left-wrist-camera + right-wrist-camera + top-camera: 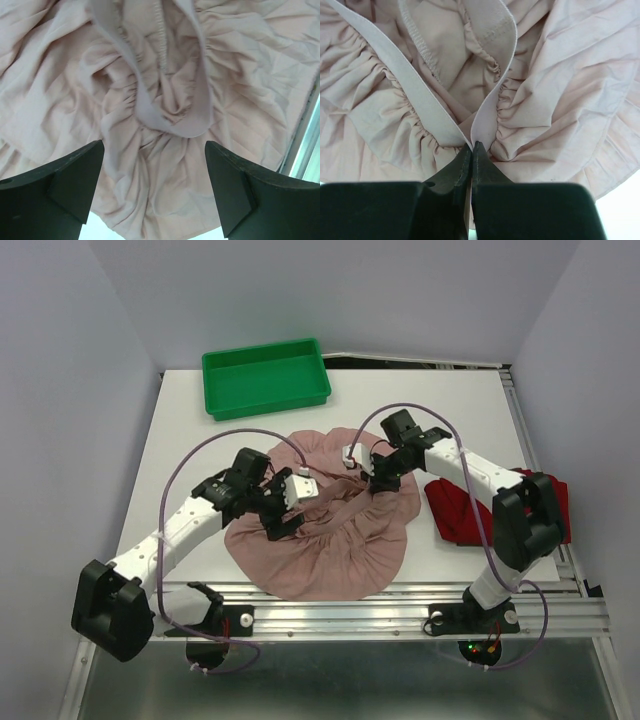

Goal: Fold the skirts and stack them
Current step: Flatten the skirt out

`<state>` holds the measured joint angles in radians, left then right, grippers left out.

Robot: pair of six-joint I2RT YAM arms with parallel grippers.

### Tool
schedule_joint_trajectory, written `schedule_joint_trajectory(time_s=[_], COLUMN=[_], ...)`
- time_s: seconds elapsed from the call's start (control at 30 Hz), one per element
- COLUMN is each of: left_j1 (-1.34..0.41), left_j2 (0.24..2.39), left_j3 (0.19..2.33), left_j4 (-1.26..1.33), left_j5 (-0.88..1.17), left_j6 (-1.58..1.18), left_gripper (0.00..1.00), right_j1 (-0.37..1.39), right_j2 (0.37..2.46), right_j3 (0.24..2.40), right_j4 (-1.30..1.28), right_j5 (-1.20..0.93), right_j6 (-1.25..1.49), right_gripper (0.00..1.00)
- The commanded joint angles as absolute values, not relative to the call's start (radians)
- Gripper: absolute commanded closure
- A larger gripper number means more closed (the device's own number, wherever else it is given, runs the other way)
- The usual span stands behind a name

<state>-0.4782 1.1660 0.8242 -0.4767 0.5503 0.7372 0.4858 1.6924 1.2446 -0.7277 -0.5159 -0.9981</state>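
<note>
Pink skirt (325,530) lay spread, unfolded, mid-table. Dark red skirt (455,505) sat folded to its right, apart. Right gripper (471,150) was pinched on the waistband (490,107). Left gripper (152,170) hung wide open over it. No fold or stack done on the pink one yet.

Overhead view, wrist close-ups sharing pink skirt (335,545)

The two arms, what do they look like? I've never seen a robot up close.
The left arm and right arm have white tube-like links joined by chunky black joints, each with a thin purplish cable looping along it. The left gripper and right gripper end in matte black wedge-shaped fingers.
</note>
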Motion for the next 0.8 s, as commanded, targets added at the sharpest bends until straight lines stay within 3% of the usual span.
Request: schedule_joint_trajectory(time_s=[0.0, 0.5, 0.63, 0.77], left_j1=[-0.578, -0.716, -0.726, -0.721], left_j2=[1.143, 1.233, 1.27, 1.292], left_j3=[0.781, 0.772, 0.762, 0.768], left_j4=[-0.456, -0.374, -0.315, -0.27], left_j5=[0.494, 0.344, 0.26, 0.158], left_j6=[0.764, 0.721, 0.631, 0.56], left_gripper=[0.08, 0.1, 0.22, 0.42], right_j1=[0.494, 0.494, 0.494, 0.494], right_j2=[1.64, 1.655, 1.641, 1.618], right_j3=[1.302, 1.328, 1.319, 1.301], right_j4=[-0.676, -0.704, -0.707, -0.712], right_j5=[-0.515, -0.497, -0.497, -0.476], right_j6=[-0.924, -0.887, -0.9, -0.911], right_gripper=[0.99, 0.99, 0.99, 0.99])
